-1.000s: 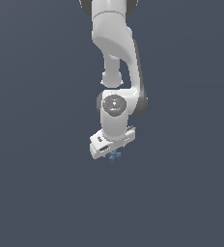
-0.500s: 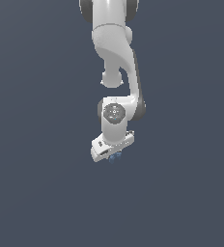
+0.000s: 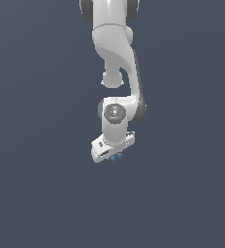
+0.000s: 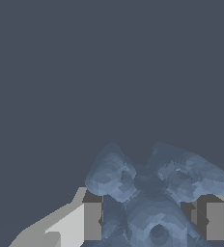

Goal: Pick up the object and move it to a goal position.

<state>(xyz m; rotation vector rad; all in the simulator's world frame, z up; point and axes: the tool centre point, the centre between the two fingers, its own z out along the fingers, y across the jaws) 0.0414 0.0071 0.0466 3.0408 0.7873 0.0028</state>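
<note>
Pale-blue jack-like object (image 4: 152, 193) sitting in the claw (image 3: 115, 157)

The white claw's fingers (image 4: 87, 221) are pressing on either side of the knobbly piece, gripping it below the arm (image 3: 117, 72), which is hanging down over the plain dark-grey surface (image 3: 37, 193).

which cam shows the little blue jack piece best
The wrist view. There the pale-blue jack piece fills the lower frame between the two fingers, its rounded prongs clearly visible. In the exterior view it is only a tiny blue speck under the white gripper, mostly hidden, shape unreadable.
</note>
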